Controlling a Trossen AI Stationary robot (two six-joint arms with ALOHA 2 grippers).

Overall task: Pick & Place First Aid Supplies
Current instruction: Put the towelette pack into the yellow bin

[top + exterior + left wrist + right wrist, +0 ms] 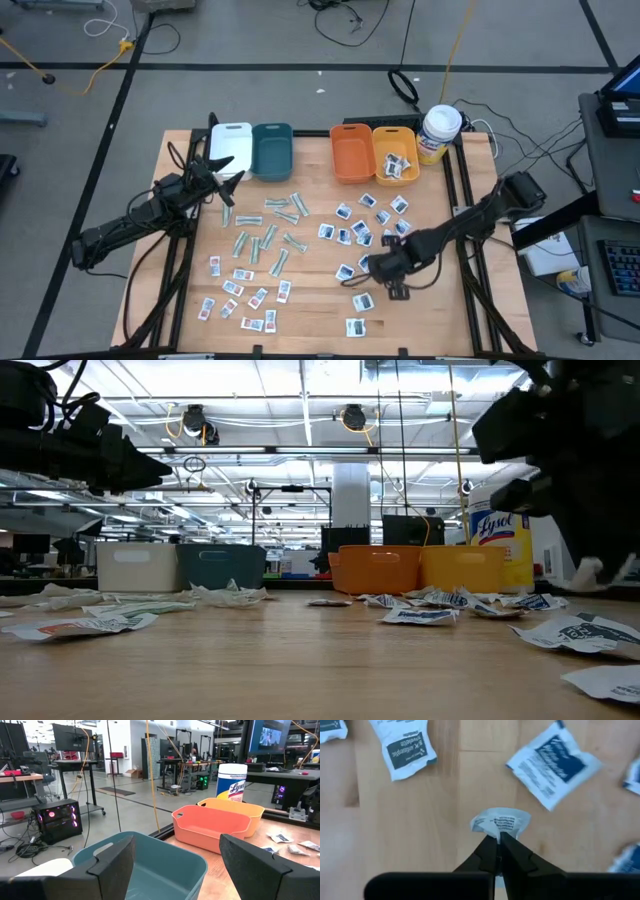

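Note:
First aid supplies lie scattered on the wooden table: white packets with blue print (360, 225) at centre right, pale-green strips (265, 235) in the middle, and small packets with red print (240, 295) near the front left. My right gripper (498, 839) is over the blue-print group (375, 263), shut on one white packet (500, 822). My left gripper (177, 847) is open and level by the white bin, touching nothing. My right gripper pinches one edge (496, 831) of the white packet between its two fingertips. The fingers come from above, pointing steeply down. The packet curls up past the tips, bent into a cup shape. In the low view it (590, 572) shows a little above the tabletop.
A white bin (230, 145), the teal bin (272, 150), an orange bin (351, 152) and a yellow bin (394, 152) holding a few packets stand in a row at the far edge. A white canister (440, 133) stands beside the yellow bin. Two blue-print packets (552, 765) lie near my right fingers.

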